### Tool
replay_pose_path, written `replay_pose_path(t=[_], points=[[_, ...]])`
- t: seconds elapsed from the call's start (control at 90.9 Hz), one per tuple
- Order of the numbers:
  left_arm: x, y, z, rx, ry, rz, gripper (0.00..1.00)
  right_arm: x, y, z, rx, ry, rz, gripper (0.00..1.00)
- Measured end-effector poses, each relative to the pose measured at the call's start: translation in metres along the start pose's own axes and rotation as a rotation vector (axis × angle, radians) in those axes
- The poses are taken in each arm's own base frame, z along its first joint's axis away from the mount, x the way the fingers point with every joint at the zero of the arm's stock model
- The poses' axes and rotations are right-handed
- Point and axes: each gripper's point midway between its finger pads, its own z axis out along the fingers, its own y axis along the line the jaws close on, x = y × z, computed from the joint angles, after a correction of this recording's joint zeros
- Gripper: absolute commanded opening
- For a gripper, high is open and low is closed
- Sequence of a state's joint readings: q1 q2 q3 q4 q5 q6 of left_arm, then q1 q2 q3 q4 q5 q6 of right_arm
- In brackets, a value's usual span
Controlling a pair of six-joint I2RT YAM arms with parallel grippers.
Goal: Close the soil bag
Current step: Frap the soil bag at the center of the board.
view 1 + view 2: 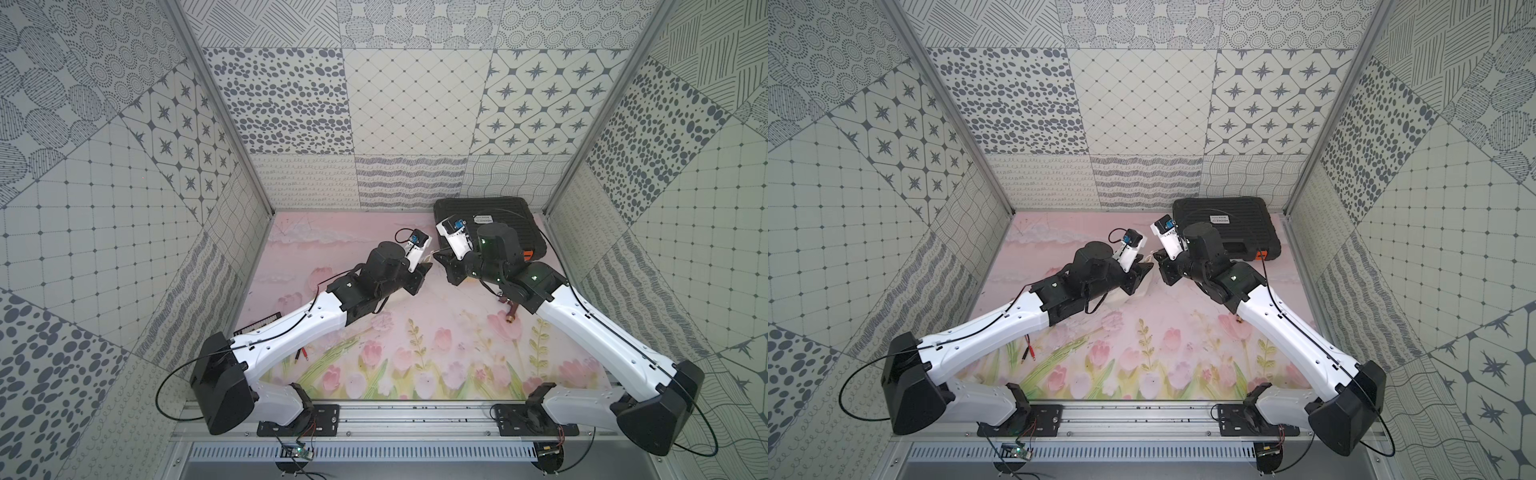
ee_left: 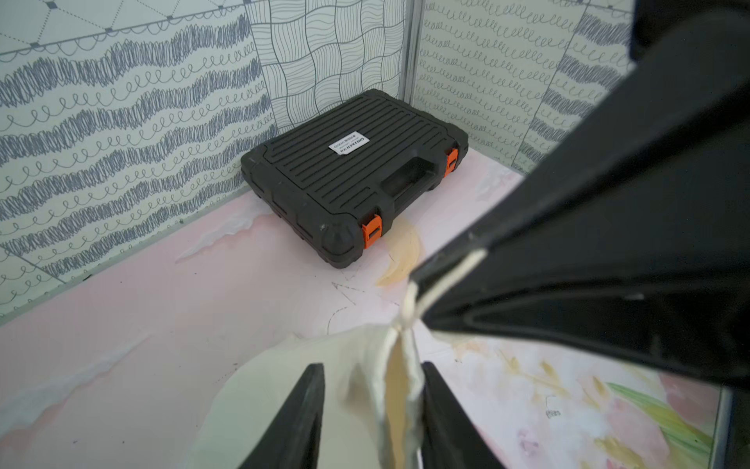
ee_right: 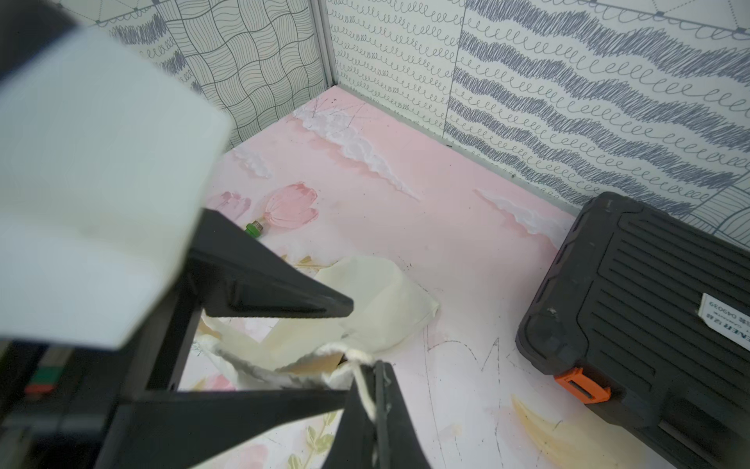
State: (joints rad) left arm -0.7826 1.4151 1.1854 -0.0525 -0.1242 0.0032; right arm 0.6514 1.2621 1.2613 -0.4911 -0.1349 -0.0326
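Observation:
The soil bag [image 2: 284, 385] is a cream-white cloth sack lying on the flowered mat, mostly hidden under the two wrists in both top views; a patch shows [image 1: 1119, 298]. My left gripper [image 2: 373, 365] stands open astride the bag's raised mouth, and the cloth rim rests against one finger [image 2: 446, 418]. Facing it from the right, my right gripper [image 3: 371, 365] is shut on the pale drawstring cord [image 3: 363, 385]. The cord runs taut from the bag's mouth into those jaws [image 2: 442, 280]. The sack's body [image 3: 385, 300] lies slack behind the mouth.
A black ribbed case [image 1: 490, 226] with orange latches lies in the back right corner, close behind the right wrist. A small green-capped part [image 3: 255, 228] lies on the mat. Red-tipped leads [image 1: 305, 353] lie under the left arm, and a brass fitting [image 1: 509, 313] lies by the right arm.

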Motion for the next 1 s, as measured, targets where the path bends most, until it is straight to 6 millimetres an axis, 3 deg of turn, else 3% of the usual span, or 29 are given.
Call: replay_pose_path(t=[0.088,0.253,0.506,0.682,0.781,1.001], points=[[-0.006,-0.004,0.009,0.034,-0.003,-0.002,0.31,0.000,-0.002,0.000,0.009,0.001,-0.002,0.00],[-0.002,-0.007,0.025,0.075,0.017,-0.019,0.00,0.001,-0.007,-0.001,0.037,0.006,0.000,0.00],[0.011,-0.006,0.027,0.103,-0.030,-0.087,0.00,0.016,-0.029,-0.005,0.124,0.055,0.025,0.00],[0.018,-0.009,0.023,0.121,-0.064,-0.103,0.01,0.021,-0.032,-0.006,0.120,0.068,0.063,0.00],[0.032,-0.007,0.022,0.111,-0.044,-0.114,0.03,0.020,-0.041,-0.012,0.140,0.057,0.105,0.00],[0.051,-0.008,0.025,0.116,-0.043,-0.134,0.04,0.026,-0.034,-0.014,0.092,0.082,0.165,0.00]])
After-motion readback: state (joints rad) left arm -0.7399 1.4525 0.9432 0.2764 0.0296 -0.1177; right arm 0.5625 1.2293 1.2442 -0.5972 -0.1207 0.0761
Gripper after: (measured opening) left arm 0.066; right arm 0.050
